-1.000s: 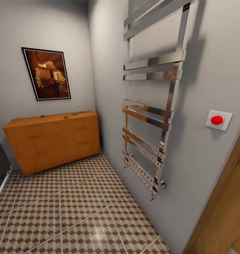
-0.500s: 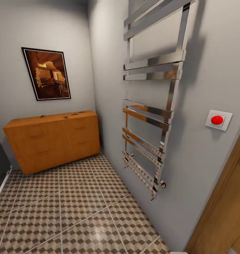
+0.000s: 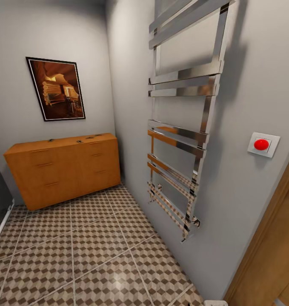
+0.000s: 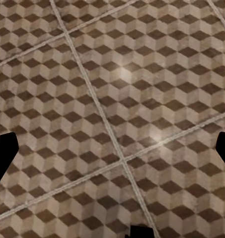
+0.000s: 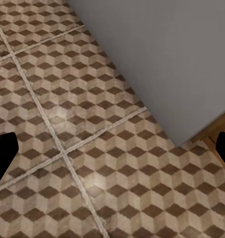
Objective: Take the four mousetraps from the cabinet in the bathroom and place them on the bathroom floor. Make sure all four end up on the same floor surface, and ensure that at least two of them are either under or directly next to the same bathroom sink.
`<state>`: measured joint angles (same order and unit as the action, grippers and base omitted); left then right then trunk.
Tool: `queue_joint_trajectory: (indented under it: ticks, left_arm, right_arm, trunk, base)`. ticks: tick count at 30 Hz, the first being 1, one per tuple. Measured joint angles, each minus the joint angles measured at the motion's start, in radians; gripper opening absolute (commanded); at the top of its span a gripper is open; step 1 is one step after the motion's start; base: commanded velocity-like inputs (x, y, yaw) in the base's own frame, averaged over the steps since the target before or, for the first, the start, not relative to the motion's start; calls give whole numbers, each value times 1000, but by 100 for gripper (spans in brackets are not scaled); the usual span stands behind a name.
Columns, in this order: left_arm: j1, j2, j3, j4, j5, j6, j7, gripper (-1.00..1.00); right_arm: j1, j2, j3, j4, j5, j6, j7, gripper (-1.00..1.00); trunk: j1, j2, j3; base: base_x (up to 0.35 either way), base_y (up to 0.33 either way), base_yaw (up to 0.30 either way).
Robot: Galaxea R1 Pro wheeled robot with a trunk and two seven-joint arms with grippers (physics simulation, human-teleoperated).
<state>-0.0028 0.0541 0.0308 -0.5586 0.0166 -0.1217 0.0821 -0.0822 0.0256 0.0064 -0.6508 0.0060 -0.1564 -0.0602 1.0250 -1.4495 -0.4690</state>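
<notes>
Orange-brown cabinet against the far wall, small mousetraps lying on top. Left pincer and right pincer spread wide, empty, above the bathroom floor.

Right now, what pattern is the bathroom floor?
Small brown, beige and white cubes on the bathroom floor, with pale grout lines; clearest in the left wrist view.

Orange-brown wooden cabinet, glossy cube-patterned tiled bathroom floor, mirror-bright chrome towel rail.

home bathroom | chrome towel rail | cube-patterned floor tiles | framed picture
</notes>
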Motion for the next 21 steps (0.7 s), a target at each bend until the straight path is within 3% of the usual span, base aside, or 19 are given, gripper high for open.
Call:
queue_joint_trajectory:
  ticks: [17,21]
  left_arm:
    - [0,3,-2,12,0,-10,-2,100]
    - [0,3,0,39,-1,-45,-1,100]
  right_arm:
    - [0,-1,-2,2,0,-6,-2,100]
    - [0,0,-4,2,-2,-5,-6,100]
  trunk:
    - [0,0,0]
    - [0,0,0]
  base:
    - [0,0,0]
    - [0,0,0]
